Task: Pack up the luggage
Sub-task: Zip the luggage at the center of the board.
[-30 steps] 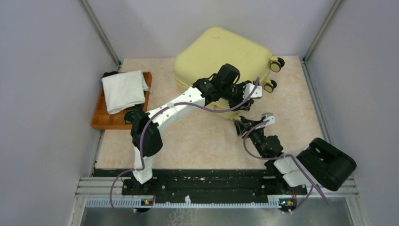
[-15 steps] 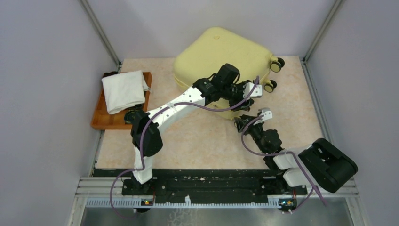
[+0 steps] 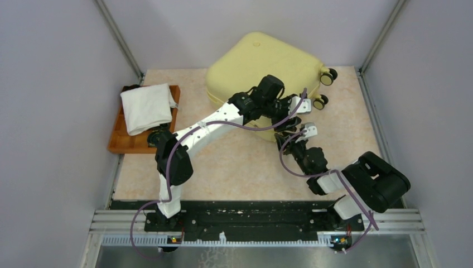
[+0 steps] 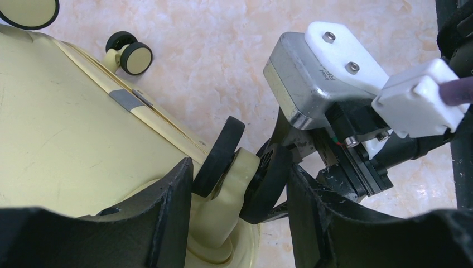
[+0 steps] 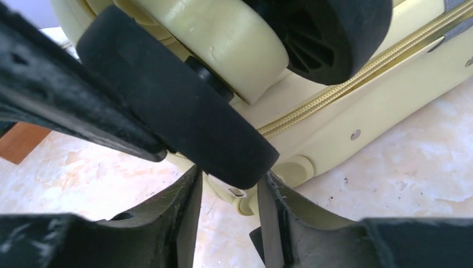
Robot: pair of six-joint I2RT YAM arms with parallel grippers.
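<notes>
At the far middle of the surface (image 3: pixel 234 162): I see the yellow suitcase (image 3: pixel 262 61) lying flat and zipped shut, wheels to the right.
Towel: the white towel (image 3: pixel 146 106) sits on the orange tray (image 3: pixel 120 139) at far left, well apart from the case.
Change: over the last second my right gripper (image 3: pixel 294 135) moves in from the near right to the case's near corner wheel (image 4: pixel 223 156).
Meaning: I judge both arms are working at the corner, packing not visibly settled.
Left gripper (image 4: pixel 237 192): spread, straddling that wheel.
Right gripper: spread, fingers (image 5: pixel 184 223) around the edge of that same wheel.
Pose: left arm stretched across the surface; right arm folded, reaching forward-left.
</notes>
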